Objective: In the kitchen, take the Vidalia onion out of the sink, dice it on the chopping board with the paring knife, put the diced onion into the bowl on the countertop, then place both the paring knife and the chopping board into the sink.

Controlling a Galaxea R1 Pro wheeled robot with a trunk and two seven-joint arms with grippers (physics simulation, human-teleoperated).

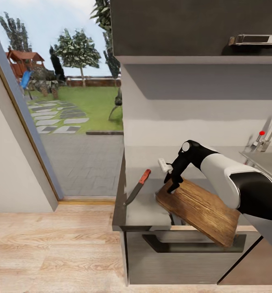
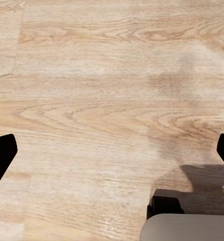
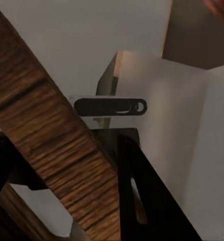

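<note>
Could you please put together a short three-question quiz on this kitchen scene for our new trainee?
1. True or false: the slim red-handled paring knife lies on top of the brown wooden chopping board.
2. Which gripper is shut on the board? A) left B) right C) neither
3. Fill in: the board overhangs the front edge of the light-grey ______.

Key:
1. False; the knife rests on the worktop beside the board, apart from it.
2. B; the right gripper has its jaws closed over the board's far corner, while the left gripper hangs open above the wooden floor.
3. countertop.
</note>
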